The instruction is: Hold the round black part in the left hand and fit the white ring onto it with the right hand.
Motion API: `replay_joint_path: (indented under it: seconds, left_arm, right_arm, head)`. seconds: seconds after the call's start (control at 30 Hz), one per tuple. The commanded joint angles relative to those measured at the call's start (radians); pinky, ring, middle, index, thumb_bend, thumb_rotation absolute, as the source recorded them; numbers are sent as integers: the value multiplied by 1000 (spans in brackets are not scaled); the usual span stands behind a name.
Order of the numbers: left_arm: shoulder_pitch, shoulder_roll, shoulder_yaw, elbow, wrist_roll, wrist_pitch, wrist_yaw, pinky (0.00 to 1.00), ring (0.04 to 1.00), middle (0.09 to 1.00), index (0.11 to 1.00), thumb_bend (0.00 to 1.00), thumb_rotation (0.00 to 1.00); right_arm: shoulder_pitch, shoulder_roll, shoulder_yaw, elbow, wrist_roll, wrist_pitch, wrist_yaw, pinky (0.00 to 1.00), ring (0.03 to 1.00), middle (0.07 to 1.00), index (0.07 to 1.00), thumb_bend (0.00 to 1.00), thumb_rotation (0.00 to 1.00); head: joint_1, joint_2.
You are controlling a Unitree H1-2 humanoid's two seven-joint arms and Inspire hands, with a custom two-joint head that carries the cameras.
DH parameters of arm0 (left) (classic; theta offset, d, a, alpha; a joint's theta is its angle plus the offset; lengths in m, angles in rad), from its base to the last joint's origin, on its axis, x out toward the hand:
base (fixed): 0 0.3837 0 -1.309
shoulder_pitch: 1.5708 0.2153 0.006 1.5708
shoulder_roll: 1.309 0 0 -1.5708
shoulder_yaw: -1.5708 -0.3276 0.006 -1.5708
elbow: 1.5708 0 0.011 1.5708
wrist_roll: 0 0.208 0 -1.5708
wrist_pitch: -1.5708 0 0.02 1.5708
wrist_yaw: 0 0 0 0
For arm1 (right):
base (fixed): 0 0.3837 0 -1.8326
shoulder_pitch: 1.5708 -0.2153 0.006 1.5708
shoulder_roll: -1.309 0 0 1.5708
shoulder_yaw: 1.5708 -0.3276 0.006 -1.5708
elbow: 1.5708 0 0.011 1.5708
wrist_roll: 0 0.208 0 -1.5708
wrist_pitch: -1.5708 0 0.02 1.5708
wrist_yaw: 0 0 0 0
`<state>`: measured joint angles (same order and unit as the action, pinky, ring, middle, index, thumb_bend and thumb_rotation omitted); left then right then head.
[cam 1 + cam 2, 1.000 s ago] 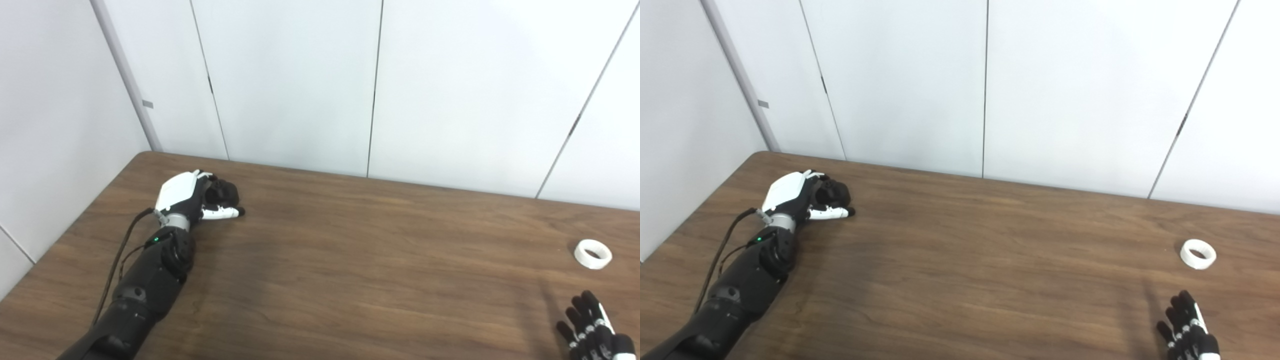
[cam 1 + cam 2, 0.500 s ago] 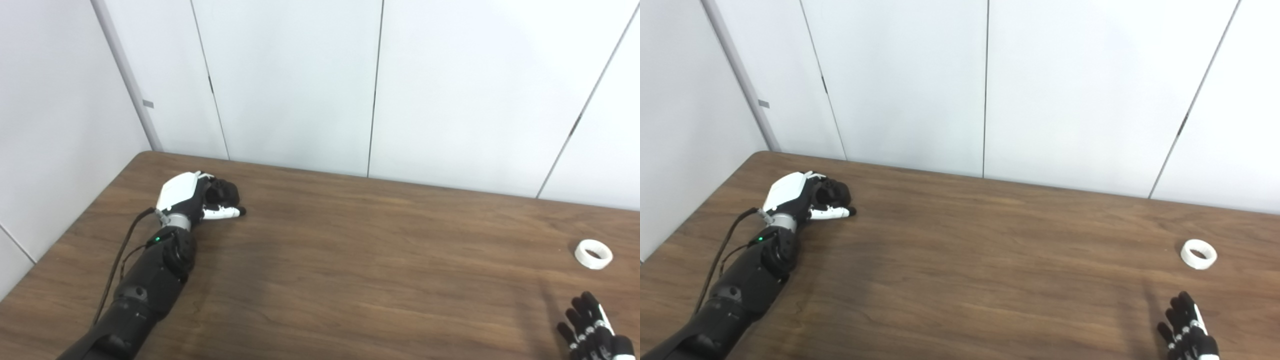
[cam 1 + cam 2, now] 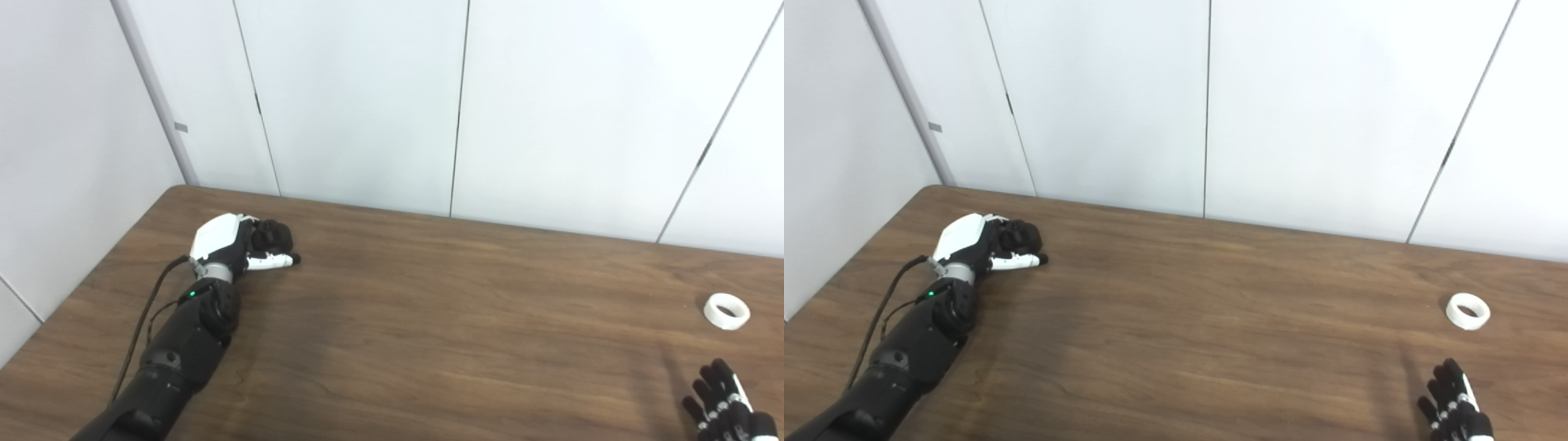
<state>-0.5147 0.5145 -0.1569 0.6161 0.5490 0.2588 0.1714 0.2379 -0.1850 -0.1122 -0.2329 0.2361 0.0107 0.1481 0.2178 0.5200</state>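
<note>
Fingers (image 3: 272,236) of the left hand (image 3: 236,242) are curled tight around the round black part (image 3: 277,233) at the counter's (image 3: 429,306) far left, while the right hand (image 3: 726,401) is seen spread and empty near the white ring (image 3: 726,310), lying untouched at the right.

No text, label, brand, number or sign can be read anywhere in either view.
</note>
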Motion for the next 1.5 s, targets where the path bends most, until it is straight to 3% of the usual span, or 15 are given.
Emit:
replay_joint_path:
  seconds: [0.0, 0.23, 0.4, 0.53, 0.6, 0.7, 0.97, 1.47]
  left_arm:
    - [-45, 19, 1, -14, 10, 3, -1, 1000, 1000, 923, 780, 890, 348]
    - [-48, 19, 5, -15, -1, -4, 2, 1000, 999, 907, 750, 864, 307]
    - [-48, 11, 21, -4, -28, -45, 25, 1000, 986, 889, 707, 849, 259]
    - [-49, -8, 60, 13, -74, -117, 63, 1000, 954, 844, 616, 812, 108]
    - [-49, -13, 70, 17, -83, -135, 70, 1000, 944, 832, 519, 585, 70]
    - [-50, -16, 75, 27, -85, -166, 92, 1000, 911, 805, 490, 530, 48]
    - [-48, 4, 33, 51, -8, -216, 158, 1000, 874, 760, 483, 519, 37]
    - [-28, 21, 1, 13, 55, -214, 166, 1000, 878, 764, 485, 520, 40]
  right_arm:
    - [39, -9, 1, 7, 2, 54, 1, 1000, 1000, 1000, 1000, 635, 1000]
    - [42, -10, 2, -4, -1, 59, 0, 1000, 1000, 1000, 1000, 609, 1000]
    - [43, -12, 2, -4, 7, 59, 3, 1000, 1000, 1000, 1000, 622, 1000]
    - [46, -14, 3, -7, 2, 59, 1, 1000, 1000, 1000, 1000, 619, 1000]
    - [48, -14, 3, -10, 2, 61, -1, 1000, 1000, 1000, 1000, 617, 1000]
    - [50, -14, 1, -10, -1, 59, -4, 1000, 1000, 1000, 1000, 611, 1000]
    - [49, -16, -3, -7, 8, 58, -5, 1000, 1000, 1000, 1000, 609, 1000]
    - [47, -18, -1, -7, 6, 61, -6, 1000, 1000, 1000, 1000, 615, 1000]
  head:
    - [1, 3]
    - [3, 6]
    - [5, 7]
    - [6, 10]
    - [6, 11]
    - [7, 11]
    - [8, 12]
    - [8, 17]
